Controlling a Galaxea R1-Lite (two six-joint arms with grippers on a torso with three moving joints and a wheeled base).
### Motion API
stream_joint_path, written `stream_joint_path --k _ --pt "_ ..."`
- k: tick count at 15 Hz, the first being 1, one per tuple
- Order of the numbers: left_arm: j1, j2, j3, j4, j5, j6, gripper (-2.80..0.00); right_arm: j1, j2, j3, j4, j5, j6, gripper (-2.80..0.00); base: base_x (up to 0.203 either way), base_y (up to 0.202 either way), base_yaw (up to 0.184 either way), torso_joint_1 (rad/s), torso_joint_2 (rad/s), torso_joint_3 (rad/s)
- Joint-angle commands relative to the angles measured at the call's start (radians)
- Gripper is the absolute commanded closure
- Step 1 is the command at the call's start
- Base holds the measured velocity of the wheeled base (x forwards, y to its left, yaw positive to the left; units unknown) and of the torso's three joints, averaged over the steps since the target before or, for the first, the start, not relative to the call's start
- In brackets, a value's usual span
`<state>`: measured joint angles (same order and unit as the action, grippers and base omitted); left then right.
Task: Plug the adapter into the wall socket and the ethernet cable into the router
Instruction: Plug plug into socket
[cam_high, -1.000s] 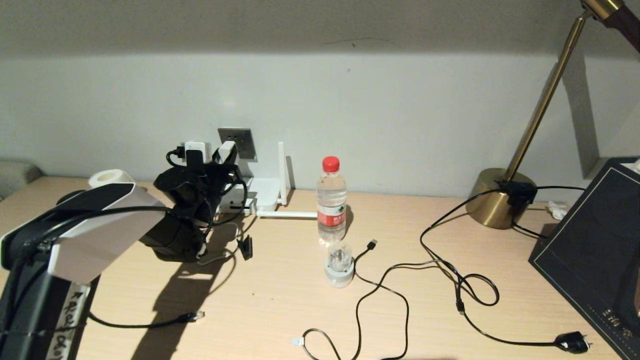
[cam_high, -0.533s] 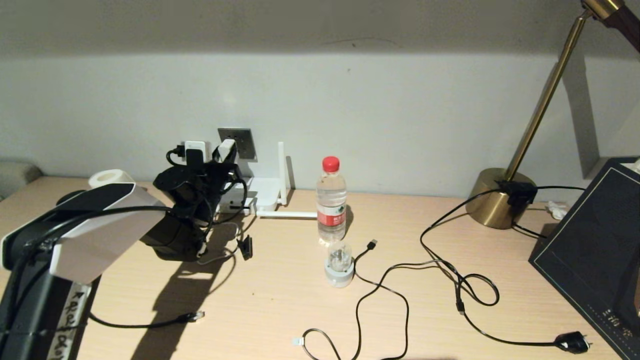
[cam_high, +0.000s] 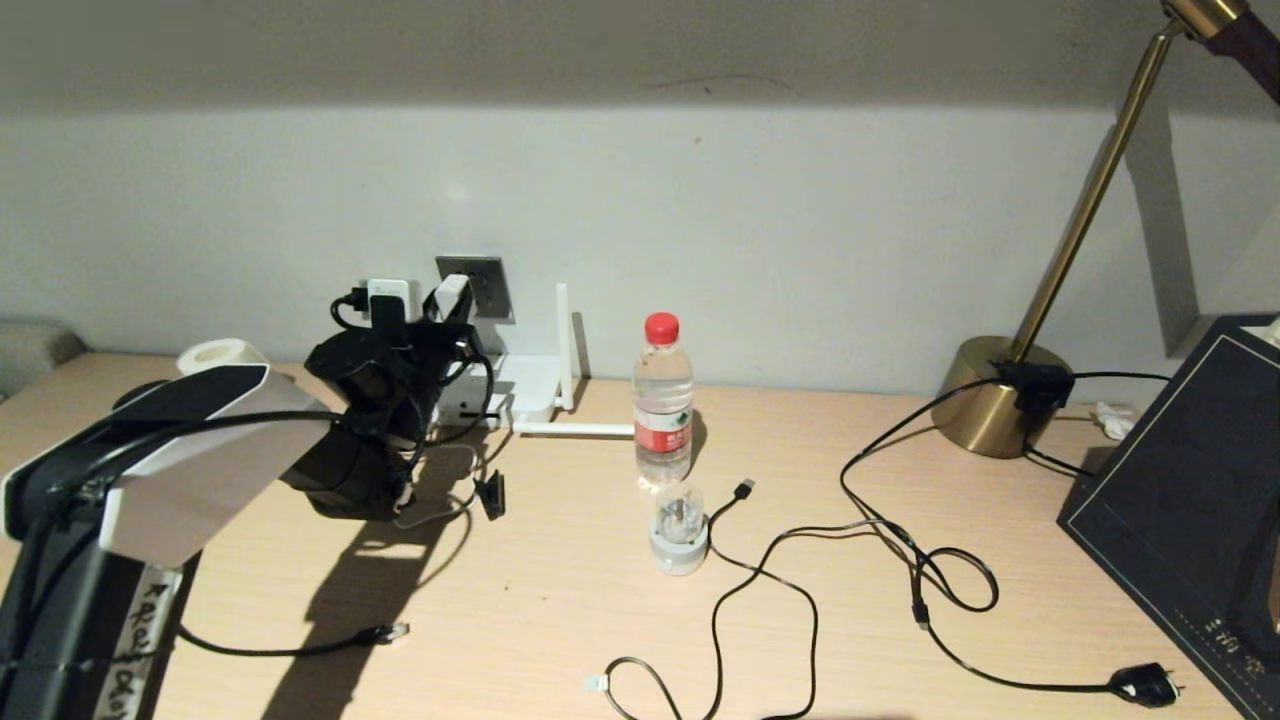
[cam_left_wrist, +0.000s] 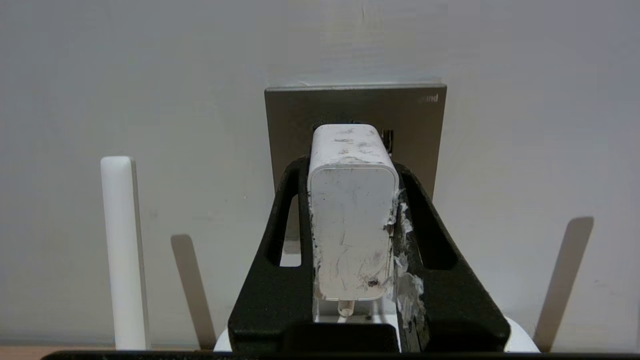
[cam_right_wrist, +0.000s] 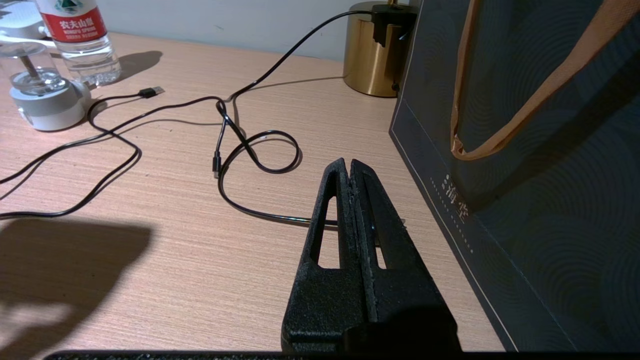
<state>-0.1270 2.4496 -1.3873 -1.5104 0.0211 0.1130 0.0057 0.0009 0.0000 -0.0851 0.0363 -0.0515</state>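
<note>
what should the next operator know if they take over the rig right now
Left end effector: shut on the adapter, held right at the wall socket; whether it is fully seated cannot be told.
Right end effector: shut, empty, parked over the table beside the dark bag.
Ethernet cable: lying loose on the table's near left, clear plug tip free.
Router: against the wall just below the socket.
Left to do: finish the adapter, then plug the ethernet cable into the router.

Readable text on two things.
Read 农夫山泉 on the water bottle (cam_right_wrist: 80, 35) label, 海堂 on the dark bag (cam_right_wrist: 525, 165).
</note>
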Motion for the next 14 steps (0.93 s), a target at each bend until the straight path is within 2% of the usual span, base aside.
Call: stream_joint_path --k 1,14 --pt "0.001 0.003 -0.004 -0.005 0.0 0.001 0.0 0.0 0.001 0.035 -0.001 0.001 -0.001 0.0 0.0 0.0 0.0 0.0 0.0 0.0" --pt "0.004 0.037 -0.045 -0.001 -0.012 0.001 0.0 0.0 0.001 0.035 -0.001 0.001 -0.001 0.0 0.0 0.0 0.0 0.0 0.0 0.0"
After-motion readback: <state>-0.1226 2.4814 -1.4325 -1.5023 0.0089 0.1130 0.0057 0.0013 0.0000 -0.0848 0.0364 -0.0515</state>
